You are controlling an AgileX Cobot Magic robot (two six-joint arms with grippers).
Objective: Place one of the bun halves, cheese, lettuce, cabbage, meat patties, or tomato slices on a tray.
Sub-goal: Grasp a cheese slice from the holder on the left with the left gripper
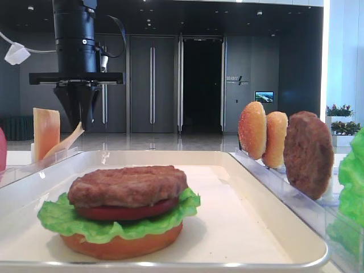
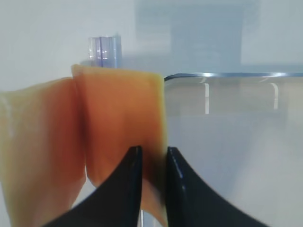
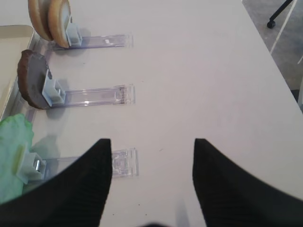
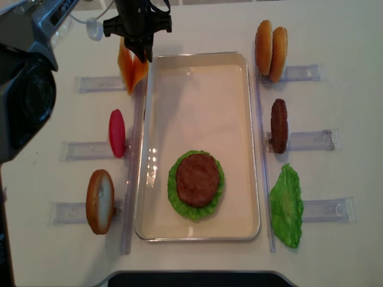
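Left gripper (image 2: 151,163) pinches cheese (image 2: 123,123) beside the tray (image 2: 227,75)

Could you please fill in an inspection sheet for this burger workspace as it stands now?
Surface: white table, unmarked.
Job's things: white tray holds a stack of bun half, lettuce, tomato slice and meat patty. Cheese slices stand left of the tray's far corner. Spare bun halves, patty, lettuce leaf, tomato slice and bun half stand in clear racks.
Clutter: nothing seen.
Grippers: left gripper pinches one cheese slice; right gripper open, empty, above the table.
Cables: white cable behind the left arm.
Surroundings: dark doors, potted plants.
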